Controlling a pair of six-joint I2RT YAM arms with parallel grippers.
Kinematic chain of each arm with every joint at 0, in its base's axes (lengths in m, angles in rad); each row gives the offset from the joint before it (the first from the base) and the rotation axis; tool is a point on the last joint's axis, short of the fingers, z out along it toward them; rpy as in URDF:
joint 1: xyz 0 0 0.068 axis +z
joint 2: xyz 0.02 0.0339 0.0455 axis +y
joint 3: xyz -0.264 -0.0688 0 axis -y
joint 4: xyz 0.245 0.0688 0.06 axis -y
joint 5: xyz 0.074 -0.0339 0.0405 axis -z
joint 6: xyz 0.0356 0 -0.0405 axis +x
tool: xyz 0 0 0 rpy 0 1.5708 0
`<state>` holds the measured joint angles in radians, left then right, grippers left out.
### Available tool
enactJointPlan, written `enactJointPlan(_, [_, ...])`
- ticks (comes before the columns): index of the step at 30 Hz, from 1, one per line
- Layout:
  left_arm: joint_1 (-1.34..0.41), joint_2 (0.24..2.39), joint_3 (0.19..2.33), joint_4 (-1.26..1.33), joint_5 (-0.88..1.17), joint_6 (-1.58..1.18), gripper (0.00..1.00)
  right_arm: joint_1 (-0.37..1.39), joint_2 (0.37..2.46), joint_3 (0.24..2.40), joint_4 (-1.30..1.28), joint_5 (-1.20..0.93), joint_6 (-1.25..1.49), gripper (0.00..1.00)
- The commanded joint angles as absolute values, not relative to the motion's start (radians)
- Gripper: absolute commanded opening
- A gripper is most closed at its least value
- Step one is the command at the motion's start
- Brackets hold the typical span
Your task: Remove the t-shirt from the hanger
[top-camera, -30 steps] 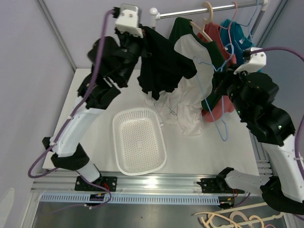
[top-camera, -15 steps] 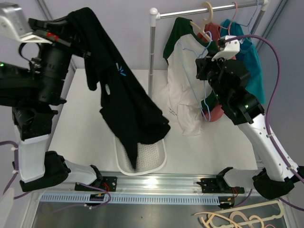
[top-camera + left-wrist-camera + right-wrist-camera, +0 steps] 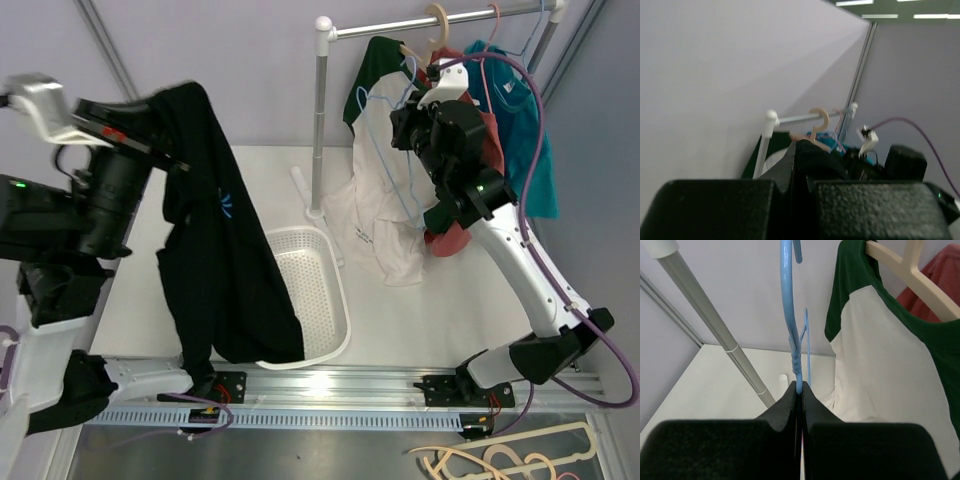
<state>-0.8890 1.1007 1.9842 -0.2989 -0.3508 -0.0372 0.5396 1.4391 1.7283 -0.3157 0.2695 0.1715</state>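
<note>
A black t-shirt (image 3: 225,260) hangs free from my left gripper (image 3: 168,118), which is shut on its top edge high at the left; its hem reaches the basket's near-left rim. In the left wrist view the black cloth (image 3: 812,157) sits pinched between the fingers. My right gripper (image 3: 408,128) is shut on a bare light-blue wire hanger (image 3: 408,180) and holds it up near the rail. In the right wrist view the hanger's twisted neck (image 3: 796,362) rises from between the closed fingers, its hook upward.
A white perforated basket (image 3: 320,290) lies on the table. A white rail (image 3: 430,20) on a post (image 3: 320,120) carries a green-and-white shirt (image 3: 385,200) on a beige hanger (image 3: 438,30), then red (image 3: 455,225) and teal (image 3: 520,130) garments.
The left arm swung the black t-shirt from the rail out to the far left, clear of the hanger. The right arm moved the empty blue hanger to the left and slightly down.
</note>
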Motion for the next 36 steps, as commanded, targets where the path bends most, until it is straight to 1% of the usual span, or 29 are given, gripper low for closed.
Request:
enactJointPlan(1, [-0.888,1.054,1.783,-0.205,-0.316,-0.117,0.01,0.537,1.456,1.799,-0.242,0.239,0.166,0.0])
enactJointPlan(3, [-0.888,1.016,1.699,-0.17,-0.333,-0.114,0.01,0.537,1.482,1.827,-0.245,0.233,0.157,0.0])
enactJointPlan(5, [-0.888,1.04,1.719,-0.195,-0.344,-0.1,0.01,0.535,1.497,1.844,-0.242,0.229,0.141,0.0])
enactJointPlan(6, [-0.888,1.052,1.78,-0.208,-0.344,-0.094,0.01,0.535,1.503,1.851,-0.238,0.226,0.132,0.0])
enactJointPlan(12, [-0.888,1.147,1.991,-0.291,-0.305,-0.055,0.01,0.531,1.54,1.894,-0.175,0.241,0.08,0.0])
enactJointPlan(13, [-0.888,1.158,2.058,-0.305,-0.305,-0.051,0.01,0.528,1.545,1.901,-0.17,0.239,0.074,0.0])
enactJointPlan(14, [-0.888,1.176,2.072,-0.33,-0.307,-0.051,0.01,0.525,1.555,1.91,-0.163,0.244,0.072,0.0])
enactJointPlan(19, [-0.888,1.175,2.049,-0.316,-0.301,-0.049,0.01,0.511,1.586,1.937,-0.15,0.233,0.074,0.0])
enactJointPlan(26, [-0.89,1.207,2.103,-0.334,-0.279,-0.051,0.01,0.505,1.637,1.968,-0.111,0.218,0.052,0.0])
enactJointPlan(31, [-0.89,1.232,2.082,-0.351,-0.241,-0.107,0.01,0.5,1.696,2.031,-0.075,0.203,0.034,0.0])
enactJointPlan(33, [-0.891,1.223,2.02,-0.331,-0.224,-0.129,0.01,0.499,1.721,2.062,-0.078,0.195,0.026,0.0])
enactJointPlan(34, [-0.893,1.213,1.925,-0.316,-0.224,-0.147,0.01,0.5,1.738,2.078,-0.075,0.19,0.023,0.0])
enactJointPlan(36, [-0.894,1.172,1.847,-0.254,-0.232,-0.164,0.01,0.502,1.75,2.091,-0.068,0.186,0.025,0.0])
